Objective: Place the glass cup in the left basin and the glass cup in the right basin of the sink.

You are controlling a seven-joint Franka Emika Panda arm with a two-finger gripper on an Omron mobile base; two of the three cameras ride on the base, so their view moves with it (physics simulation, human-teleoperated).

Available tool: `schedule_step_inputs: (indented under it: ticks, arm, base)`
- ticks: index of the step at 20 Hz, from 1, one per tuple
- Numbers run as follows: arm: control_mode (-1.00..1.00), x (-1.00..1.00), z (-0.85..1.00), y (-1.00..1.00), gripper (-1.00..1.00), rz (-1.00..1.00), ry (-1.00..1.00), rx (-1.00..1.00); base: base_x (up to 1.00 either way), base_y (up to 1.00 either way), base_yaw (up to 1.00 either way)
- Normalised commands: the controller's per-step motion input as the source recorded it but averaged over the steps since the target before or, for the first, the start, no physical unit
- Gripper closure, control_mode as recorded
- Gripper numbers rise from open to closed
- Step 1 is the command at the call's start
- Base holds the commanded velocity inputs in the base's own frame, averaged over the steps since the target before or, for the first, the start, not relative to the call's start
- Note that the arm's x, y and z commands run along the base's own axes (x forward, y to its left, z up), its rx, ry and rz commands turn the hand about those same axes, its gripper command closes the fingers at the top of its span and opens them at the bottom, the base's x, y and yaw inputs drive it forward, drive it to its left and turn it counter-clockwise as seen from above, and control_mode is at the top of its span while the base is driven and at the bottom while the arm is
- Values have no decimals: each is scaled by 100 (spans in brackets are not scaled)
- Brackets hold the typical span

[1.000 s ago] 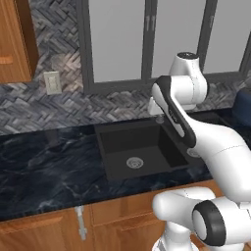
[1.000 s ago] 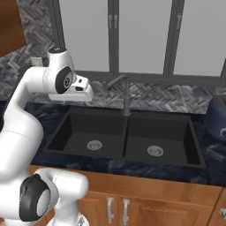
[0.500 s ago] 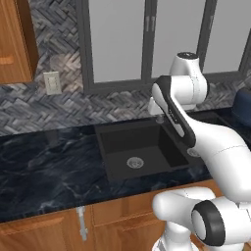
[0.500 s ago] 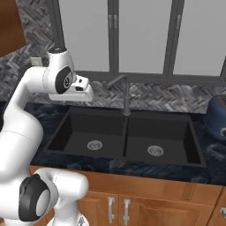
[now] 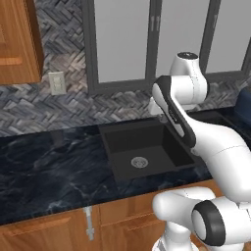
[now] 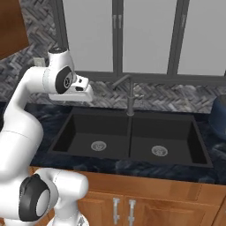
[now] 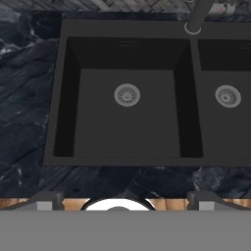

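The black double sink (image 6: 132,155) is set into the dark marble counter. Its left basin (image 6: 81,131) and right basin (image 6: 178,134) each hold nothing but a round steel drain. From above, the hand view looks down on the left basin (image 7: 98,122), with a strip of the right basin (image 7: 223,132) at the edge. My gripper (image 7: 125,200) hangs over the counter's front edge, open, with its fingertips (image 7: 47,198) wide apart and nothing between them. No glass cup is in view.
A dark grey faucet (image 6: 129,95) rises behind the sink's divider. A dark blue rounded vessel (image 6: 219,117) stands on the counter at the far right. Marble counter (image 5: 49,162) stretches to the left of the sink. Windows and a herringbone backsplash stand behind.
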Motion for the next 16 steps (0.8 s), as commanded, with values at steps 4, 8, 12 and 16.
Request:
schedule_step_inputs:
  ticks: [4, 8, 12, 16]
  arm:
    - [100, 0, 0, 0, -100, 0, 0, 0]
    - [100, 0, 0, 0, -100, 0, 0, 0]
    - [100, 0, 0, 0, -100, 0, 0, 0]
    - [-100, 36, -2, 34, -100, -3, 0, 0]
  base:
    - [3, 21, 0]
    - [2, 16, 0]
    - [5, 15, 0]
    - [0, 0, 0]
